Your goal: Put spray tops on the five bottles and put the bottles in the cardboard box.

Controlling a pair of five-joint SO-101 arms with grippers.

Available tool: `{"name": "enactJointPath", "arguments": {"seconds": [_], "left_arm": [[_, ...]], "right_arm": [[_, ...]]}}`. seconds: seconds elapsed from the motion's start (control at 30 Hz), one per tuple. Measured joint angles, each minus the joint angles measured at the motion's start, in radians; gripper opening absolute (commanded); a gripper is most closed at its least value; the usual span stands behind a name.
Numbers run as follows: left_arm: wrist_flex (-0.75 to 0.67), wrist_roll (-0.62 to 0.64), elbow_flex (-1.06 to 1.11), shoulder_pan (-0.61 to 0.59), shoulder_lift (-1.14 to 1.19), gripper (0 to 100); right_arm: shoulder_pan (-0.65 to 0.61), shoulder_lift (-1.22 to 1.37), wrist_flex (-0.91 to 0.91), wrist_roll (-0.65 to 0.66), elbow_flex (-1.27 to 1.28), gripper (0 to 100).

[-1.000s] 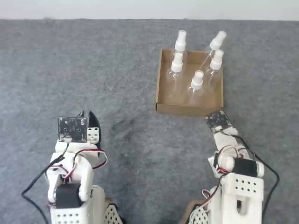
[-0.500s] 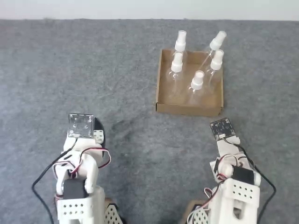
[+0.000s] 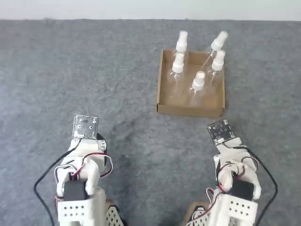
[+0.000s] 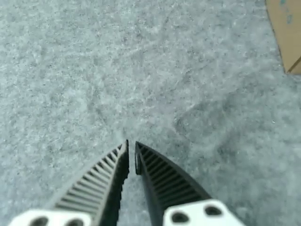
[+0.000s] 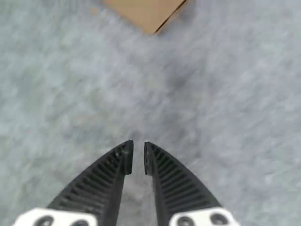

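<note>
The cardboard box (image 3: pixel 161 84) sits at the back right of the grey mat, holding several clear bottles with white spray tops, such as one near its middle (image 3: pixel 198 84) and one at its far left corner (image 3: pixel 181 43). My left gripper (image 4: pixel 131 147) is shut and empty, low over bare mat, with a corner of the cardboard box (image 4: pixel 288 33) farther off. My right gripper (image 5: pixel 138 148) is also shut and empty over the mat, a short way in front of the cardboard box (image 5: pixel 143 12). The left arm (image 3: pixel 84 141) and right arm (image 3: pixel 225 146) are drawn back near their bases.
Grey carpet-like mat (image 3: pixel 94 70) covers the table. A pale wall strip (image 3: pixel 141 8) runs along the far edge. Cables loop around both arm bases at the front.
The left arm has drawn back toward its base and turned, so its fingers are now hidden under the wrist camera in the high view. The right arm has pulled back slightly from the box.
</note>
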Motion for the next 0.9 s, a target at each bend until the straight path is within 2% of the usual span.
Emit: {"name": "enactJointPath", "arguments": {"seconds": [0.1, 0.27, 0.4, 0.57, 0.9], "left_arm": [[0.014, 0.0, 0.0, 0.0, 0.0, 1], [0.129, 0.0, 0.0, 0.0, 0.0, 1], [0.141, 0.0, 0.0, 0.0, 0.0, 1], [0.144, 0.0, 0.0, 0.0, 0.0, 1], [0.144, 0.0, 0.0, 0.0, 0.0, 1]], "right_arm": [[0.0, -0.06, 0.0, -0.011, -0.002, 1.3], [0.0, -0.072, 0.008, -0.014, -0.002, 1.3], [0.0, -0.072, 0.048, -0.014, -0.002, 1.3], [0.0, -0.072, 0.256, -0.014, -0.002, 1.3], [0.04, -0.074, 0.272, -0.015, -0.002, 1.3]]}}
